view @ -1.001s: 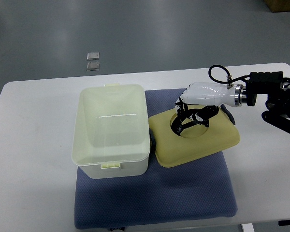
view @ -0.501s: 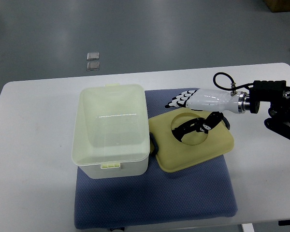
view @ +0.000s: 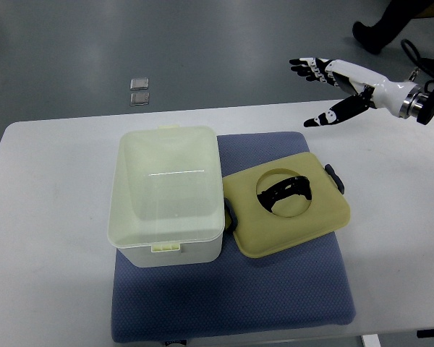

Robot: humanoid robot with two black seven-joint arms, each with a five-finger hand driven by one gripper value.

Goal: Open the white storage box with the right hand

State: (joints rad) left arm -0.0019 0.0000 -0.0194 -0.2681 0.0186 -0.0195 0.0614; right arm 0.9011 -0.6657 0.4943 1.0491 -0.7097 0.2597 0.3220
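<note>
The white storage box [view: 167,194] stands open on a blue mat [view: 231,289], well down and to the left of the right hand [view: 347,90]. Its translucent walls show an interior with nothing visible inside, and small latch tabs stick out at the middle of its far and near rims. The lid [view: 286,204] lies flat on the same mat, touching or just beside the box's right wall, below and a little left of the hand and well apart from it. The lid is pale yellow, with a round hole in its middle where a black handle [view: 286,191] shows, and black clips at its left and right edges.

The right hand is raised over the far right part of the bench [view: 50,217], its white fingers [view: 311,66] spread and pointing left, the thumb held apart below them; it holds nothing and touches neither lid nor box. Its arm comes in from the right edge of the picture.

Beyond the bench, on the grey floor [view: 224,43], two small square plates [view: 139,90] lie up and far to the left of the hand. A person's dark shoe and leg [view: 380,29] show at the top right, just above the hand.
</note>
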